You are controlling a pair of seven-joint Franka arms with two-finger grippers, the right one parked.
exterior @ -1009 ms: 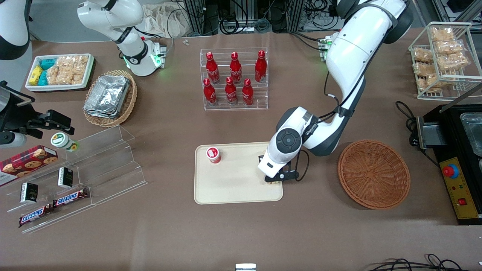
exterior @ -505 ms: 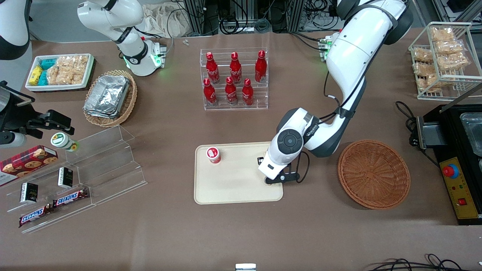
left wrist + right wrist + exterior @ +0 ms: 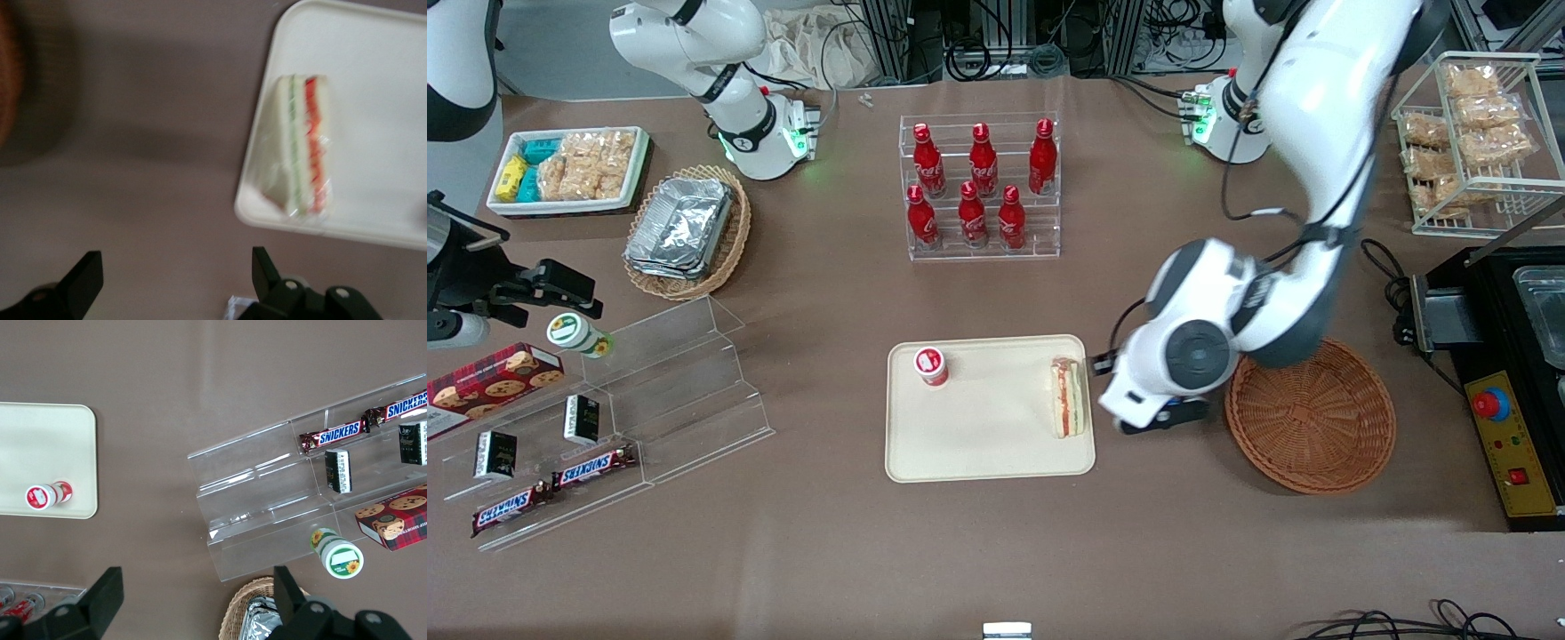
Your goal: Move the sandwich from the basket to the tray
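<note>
The sandwich point(image 3: 1068, 396) point(image 3: 303, 147), pale bread with green and red-orange filling, lies on the cream tray point(image 3: 987, 444) point(image 3: 373, 73) point(image 3: 40, 440), along the tray's rim toward the working arm's end. My gripper point(image 3: 1129, 382) point(image 3: 175, 277) hangs open above bare tablecloth between the tray and the round reddish-brown basket point(image 3: 1309, 411) point(image 3: 5, 80). Nothing is between its fingers. The sandwich is apart from them. I see nothing in the basket where the arm does not cover it.
A small red-capped bottle point(image 3: 930, 365) stands on the tray toward the parked arm's end. A rack of red bottles point(image 3: 980, 187) is farther from the front camera. A black appliance with a red button point(image 3: 1507, 418) sits beside the basket.
The gripper was low over the tray, hiding the sandwich. It has let go, risen and swung off the tray toward the basket. The sandwich now lies uncovered on the tray.
</note>
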